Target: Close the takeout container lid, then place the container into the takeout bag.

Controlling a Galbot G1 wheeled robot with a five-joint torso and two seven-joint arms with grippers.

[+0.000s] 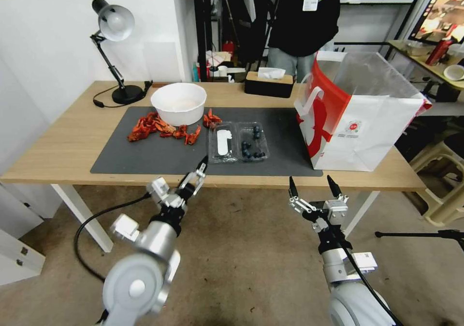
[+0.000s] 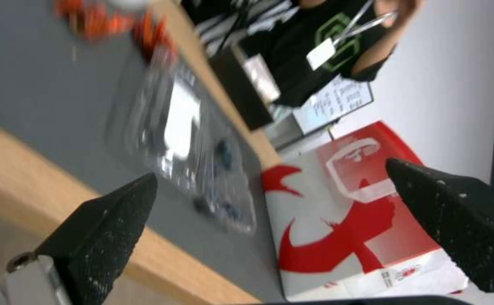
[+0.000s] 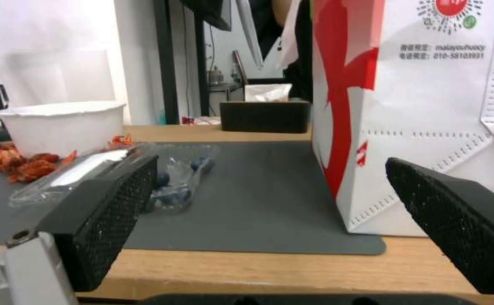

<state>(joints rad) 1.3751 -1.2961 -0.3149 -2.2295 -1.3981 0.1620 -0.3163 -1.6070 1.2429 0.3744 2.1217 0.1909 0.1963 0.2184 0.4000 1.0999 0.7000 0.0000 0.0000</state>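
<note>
Both arms sit nearest, below the front edge of the surface [image 1: 72, 142]. Left gripper [image 1: 199, 171] reaches up toward the near edge of the grey mat [image 1: 145, 156], tips just short of the takeout container [image 1: 238, 142]; in the left wrist view its fingers [image 2: 105, 224] stand well apart with nothing between them. Right gripper [image 1: 313, 186] hangs in front of the surface edge, near the bag's front corner, jaws spread wide and empty; its fingers [image 3: 111, 212] frame the mat in the right wrist view. Takeout container lies flat and fully open on the mat, between the white bowl [image 1: 178, 102] and the takeout bag [image 1: 360, 118]. The lid [image 1: 223, 142], with its white label facing up, is the half toward the robot's left; the berry half, holding a few dark blueberries [image 1: 252, 144], is toward the right. Takeout bag stands upright on the right end of the mat, mouth open, clear liner showing, red side panel facing the container, apart from it. Red crayfish shells [image 1: 159, 128] lie scattered around the base of the bowl. Tissue box [image 1: 268, 83] sits at the rear of the surface, a black desk lamp [image 1: 113, 50] at the rear left.
</note>
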